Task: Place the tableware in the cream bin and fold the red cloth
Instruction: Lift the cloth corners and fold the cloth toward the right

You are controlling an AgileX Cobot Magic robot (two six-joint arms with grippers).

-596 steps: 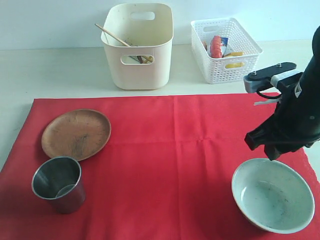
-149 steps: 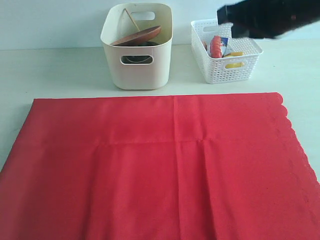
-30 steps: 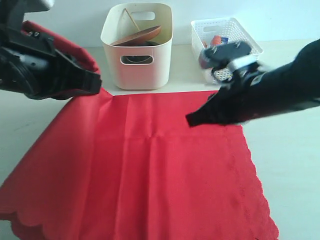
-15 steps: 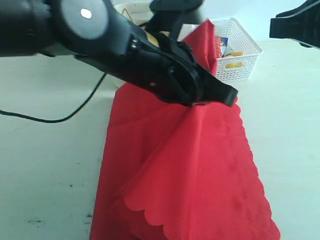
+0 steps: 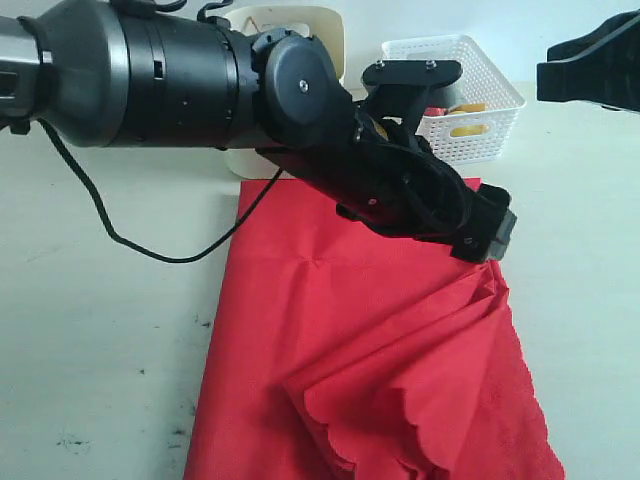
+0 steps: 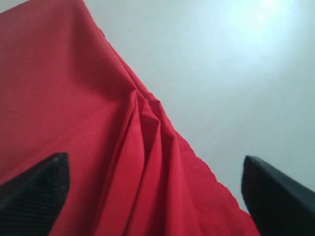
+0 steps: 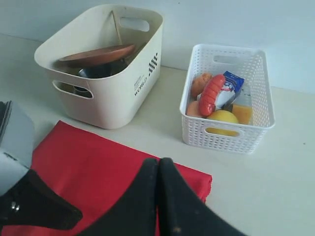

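The left gripper [image 6: 152, 196] hangs with jaws spread wide and empty over a bunched ridge of the red cloth [image 5: 350, 330]. Its arm reaches low across the middle of the exterior view and hides most of the cream bin [image 7: 113, 93]. The right gripper [image 7: 158, 196], jaws pressed together on nothing, is raised near the cloth's far corner. The cloth lies doubled over before the bin, where the round brown wooden plate [image 7: 98, 53] leans atop contents too dark to identify.
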